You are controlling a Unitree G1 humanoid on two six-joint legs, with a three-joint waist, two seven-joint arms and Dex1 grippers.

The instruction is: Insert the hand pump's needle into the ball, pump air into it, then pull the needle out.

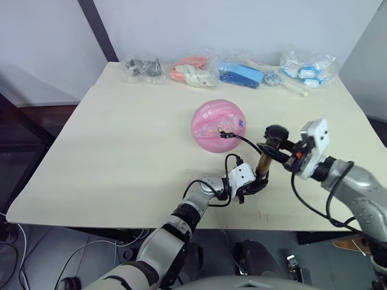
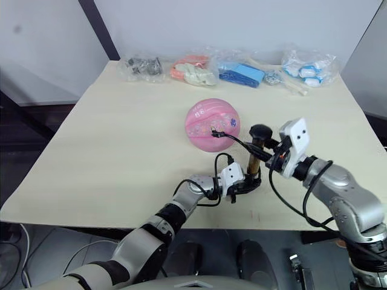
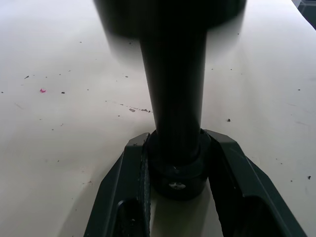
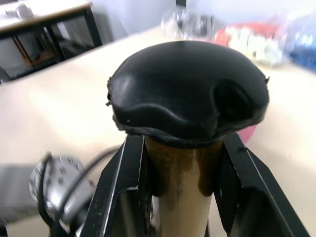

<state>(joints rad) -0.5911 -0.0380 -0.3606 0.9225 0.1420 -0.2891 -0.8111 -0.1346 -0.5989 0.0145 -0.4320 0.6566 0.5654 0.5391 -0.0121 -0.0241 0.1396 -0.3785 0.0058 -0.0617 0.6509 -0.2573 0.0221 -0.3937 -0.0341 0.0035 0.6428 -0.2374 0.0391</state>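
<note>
1. Pale wood desk [image 1: 121,151] stands against a white wall, its far edge lined with clear plastic bags [image 1: 230,71] of small items, from dark pieces at the left to blue-and-white ones at the right.

2. Near the desk's front edge, just right of centre, the left pincer [image 1: 257,184] is clamped around the black base of the hand pump [image 1: 264,162]; the left wrist view shows its two fingers [image 3: 123,197] pressed on either side of that black end, which rests on the desk.

3. Slightly farther back, around the middle of the desk, sits the ball [image 1: 219,126], pink, round and full-looking. A thin black hose [image 1: 245,139] runs from the pump to the ball's near face, and the needle [image 1: 222,134] appears to be seated in the valve, though it is too small to be sure how deep.

4. The pump stands upright between the two pincers, near the ball but apart from it.

5. To the right, the right pincer [image 1: 289,156] grips the pump just under its black handle [image 4: 187,94], fingers closed on the bronze tube on both sides.

6. By my judgement the pumping step is in hand: the needle is in, the base is braced, the handle is held.

7. The next move calls for a straight stroke along the tube's axis while the left pincer keeps the base fixed, so the hose does not tug the needle sideways.
</note>
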